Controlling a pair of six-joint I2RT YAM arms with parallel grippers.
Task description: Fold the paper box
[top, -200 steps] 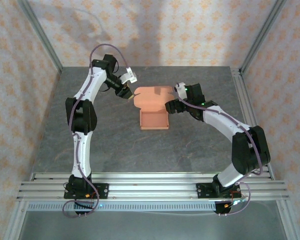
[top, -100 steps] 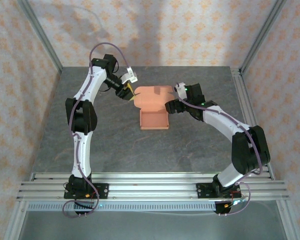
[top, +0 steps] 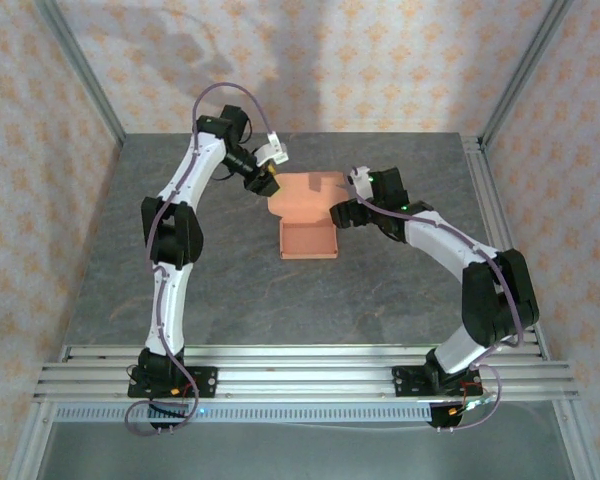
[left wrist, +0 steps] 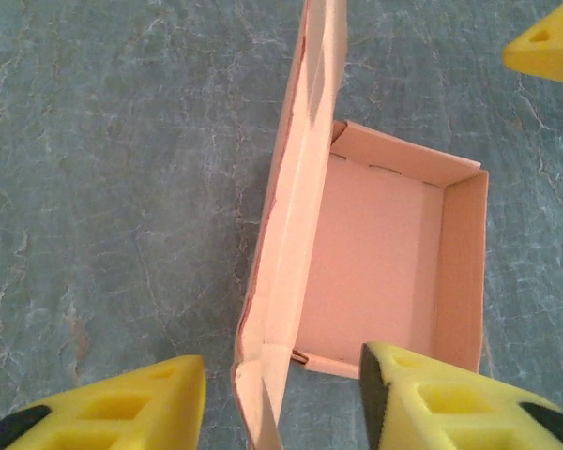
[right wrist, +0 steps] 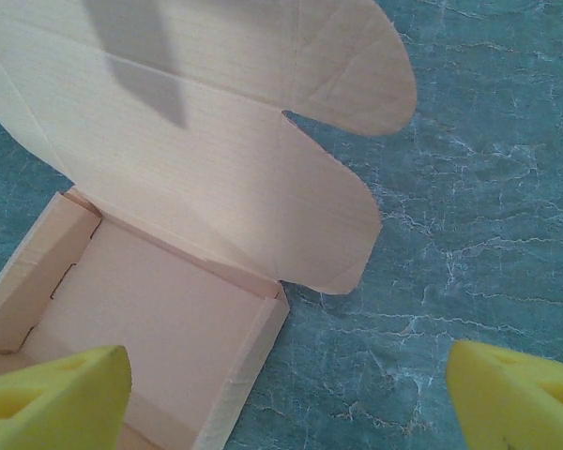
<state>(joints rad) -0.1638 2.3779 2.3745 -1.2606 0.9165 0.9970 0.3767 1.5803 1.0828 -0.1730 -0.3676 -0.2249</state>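
Left gripper point(left wrist: 281, 398) straddles paper box point(left wrist: 375, 262) lid, raised along far edge.

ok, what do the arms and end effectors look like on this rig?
Left arm and right arm: white links, black joint housings, and a thin purple cable looped along each. Small green lights sit near the right wrist. Left end effector and right end effector have yellow wedge-shaped fingers with moulded recesses.

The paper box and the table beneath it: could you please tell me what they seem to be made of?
The paper box: thin salmon card, matte, perhaps finely corrugated, given the faint parallel lines across it and its crisp creases. The table: grey-green, white-veined like marble; stone or printed laminate, hard to tell.
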